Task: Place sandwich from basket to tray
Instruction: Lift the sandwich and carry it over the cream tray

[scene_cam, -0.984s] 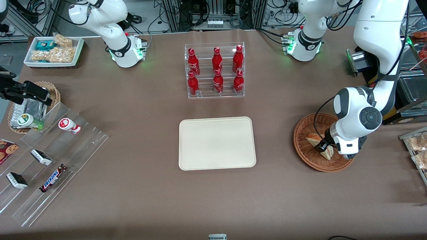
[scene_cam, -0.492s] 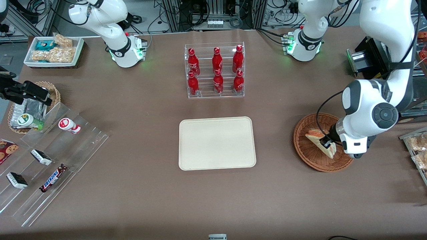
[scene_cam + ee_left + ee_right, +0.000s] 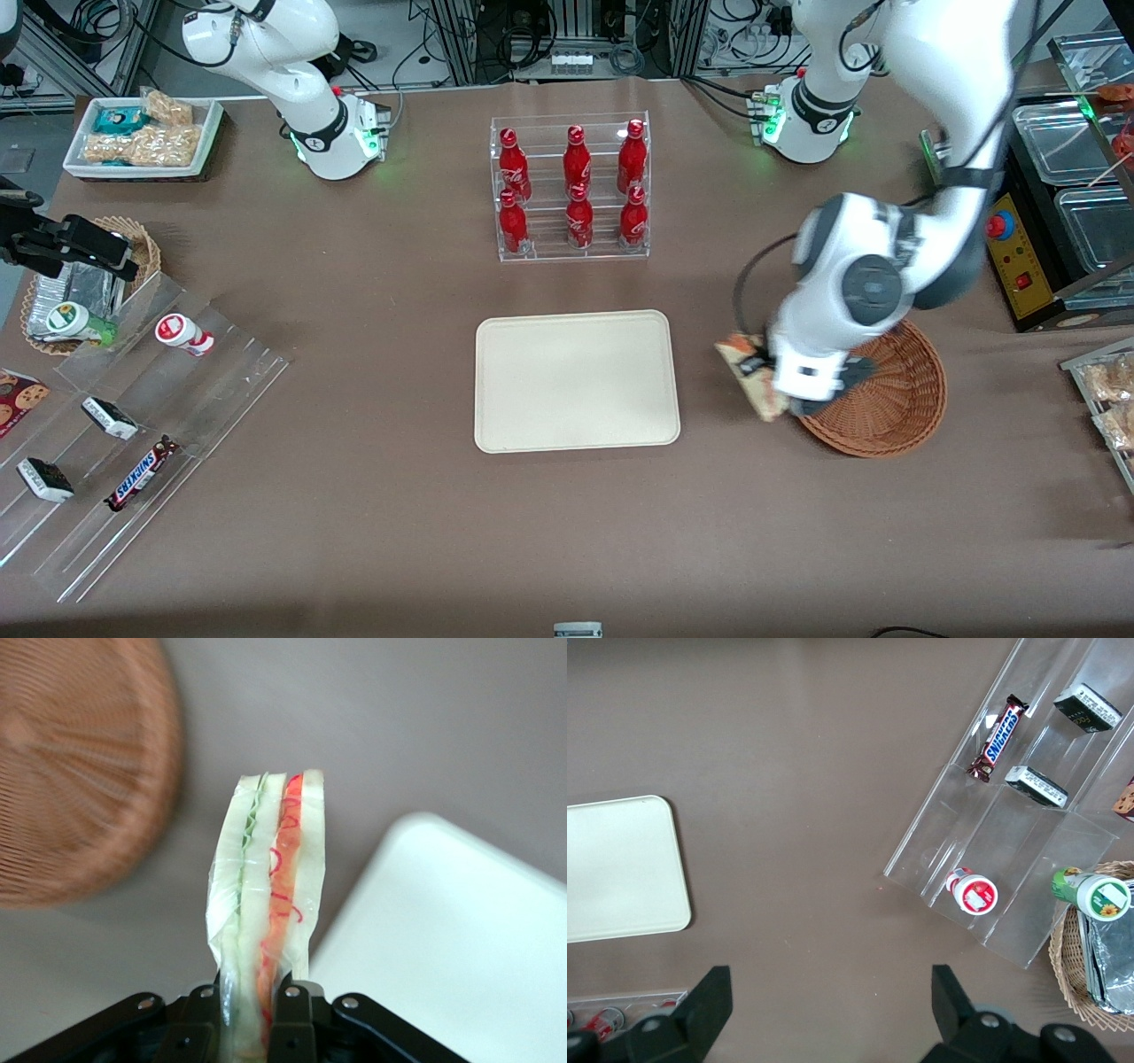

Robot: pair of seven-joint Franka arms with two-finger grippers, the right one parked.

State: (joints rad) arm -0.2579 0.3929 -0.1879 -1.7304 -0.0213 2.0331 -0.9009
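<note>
Item: sandwich [image 3: 270, 895]. Triangular wedge, pale bread, red and green filling lines, clear wrap. Held off the table, between basket and tray, just outside the basket's rim. Long axis runs roughly level across the fingers, an end sticking out on either side.

Item: gripper [image 3: 755, 368]. On the working left arm. Fingers [image 3: 288, 1020] closed onto the middle of the sandwich, one on each bread face; nothing else held. Hangs over bare table near the basket's 9 o'clock edge, as read in the front view.

Item: basket [image 3: 895, 403]. Round, reddish-brown wicker. No sandwich in its visible part; part of it hidden by the arm.

Item: tray [image 3: 576, 381]. Cream, rectangular, low rim, nothing on it. Lies at about 9 o'clock from the gripper in the front view, a strip of brown table between them.

Relation governing the next move, as a judgement: the load is carried, so the remaining travel is sideways toward the tray, then a descent. The wedge lies slantwise to the tray's near edge, so the carry likely needs to reach well inside the rim before release.
</note>
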